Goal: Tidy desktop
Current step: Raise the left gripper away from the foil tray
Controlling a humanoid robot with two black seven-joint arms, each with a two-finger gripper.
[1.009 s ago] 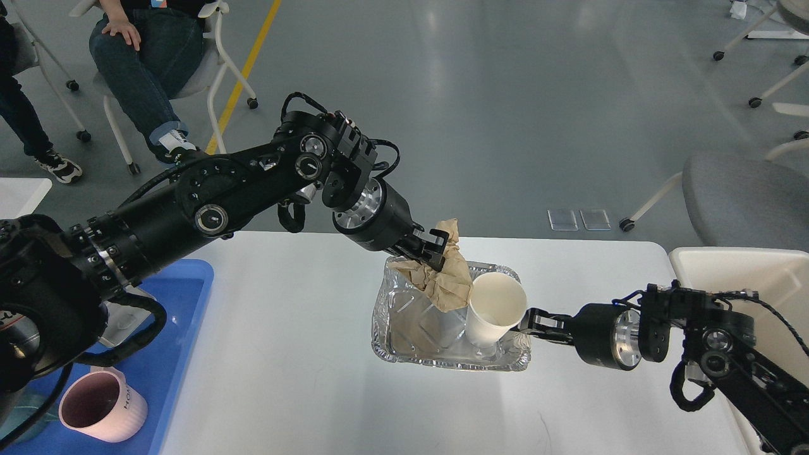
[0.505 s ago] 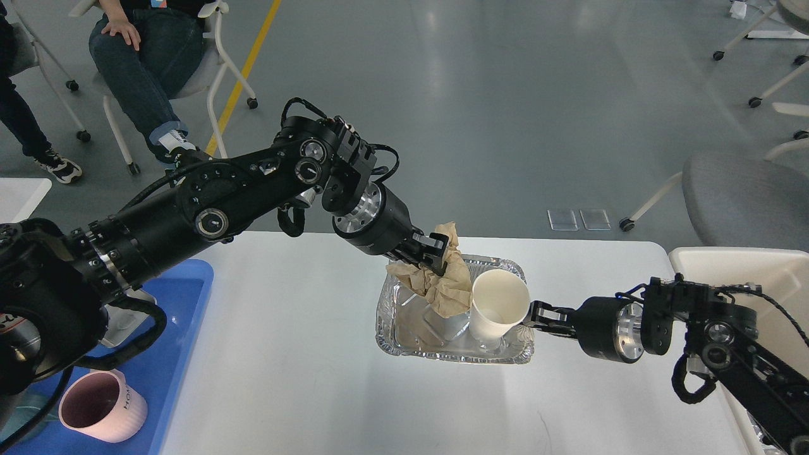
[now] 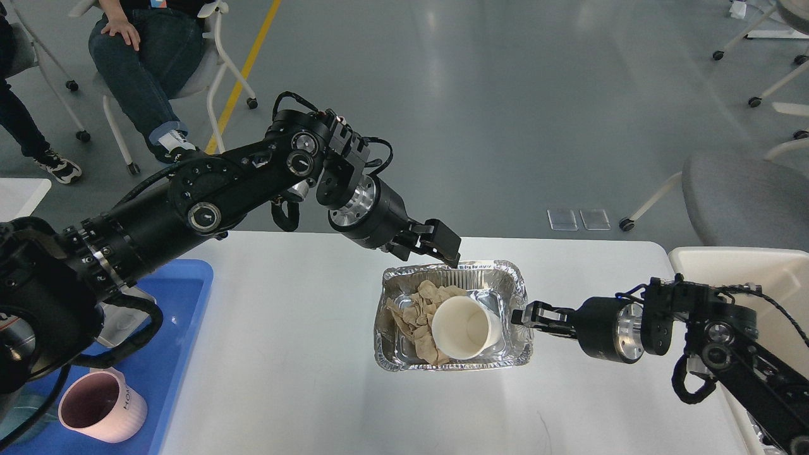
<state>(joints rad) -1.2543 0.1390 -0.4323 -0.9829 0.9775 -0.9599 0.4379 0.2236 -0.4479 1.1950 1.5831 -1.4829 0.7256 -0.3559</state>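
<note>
While the left gripper hangs just above the far rim of the foil tray, its two fingers stand apart and hold nothing. The right gripper holds this tray up above the desktop, the wide white surface that fills the lower part of the view, a little right of the middle and nearer to the far edge than to the near edge. Inside the tray lies crumpled brown paper on the left side, and a white paper cup lies tilted on its side next to it, with the open mouth turned up toward the camera. The cup touches the paper. The right gripper is at the right rim of the tray; its fingers are closed on this rim. At the left edge of the desk stands a blue tray, and a pink mug stands in it near the near left corner. At the right edge is a cream-white bin.
</note>
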